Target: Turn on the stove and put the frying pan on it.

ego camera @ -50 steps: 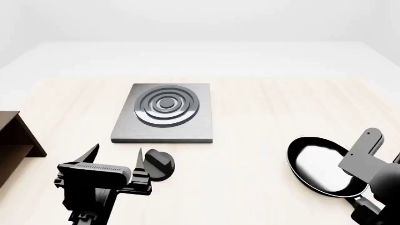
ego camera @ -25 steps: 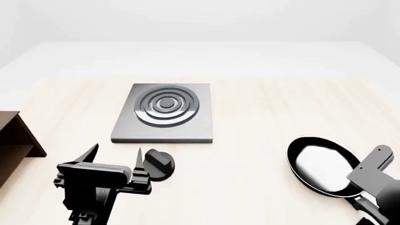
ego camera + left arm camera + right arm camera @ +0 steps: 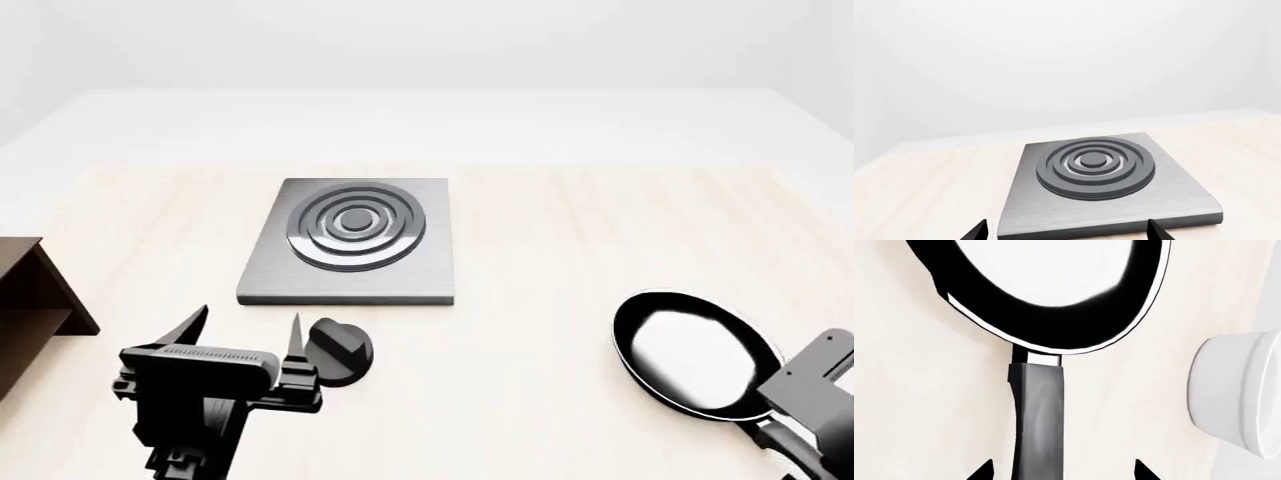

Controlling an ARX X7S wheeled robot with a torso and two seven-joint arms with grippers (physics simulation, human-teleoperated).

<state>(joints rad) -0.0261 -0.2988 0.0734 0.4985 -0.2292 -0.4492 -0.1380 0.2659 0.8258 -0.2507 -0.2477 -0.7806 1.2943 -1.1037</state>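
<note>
The stove (image 3: 354, 240), a dark-grey slab with raised burner rings, lies mid-table, and its round black knob (image 3: 339, 351) sits just in front of it. My left gripper (image 3: 247, 325) is open near the knob, which is just outside its right finger. In the left wrist view the stove (image 3: 1094, 185) fills the space ahead of the open left gripper (image 3: 1067, 234); the knob is hidden there. The frying pan (image 3: 694, 355) rests on the table at the right. My right gripper (image 3: 1062, 472) is open, its fingers either side of the pan handle (image 3: 1037, 415) without touching it.
A dark brown wooden shelf (image 3: 34, 300) stands at the table's left edge. A white bowl (image 3: 1237, 390) sits beside the pan handle, close to the right gripper. The table's far edge runs behind the stove.
The right arm has drawn back toward the lower right corner of the head view, uncovering more of the pan. The left arm, knob, stove and pan have not moved.
</note>
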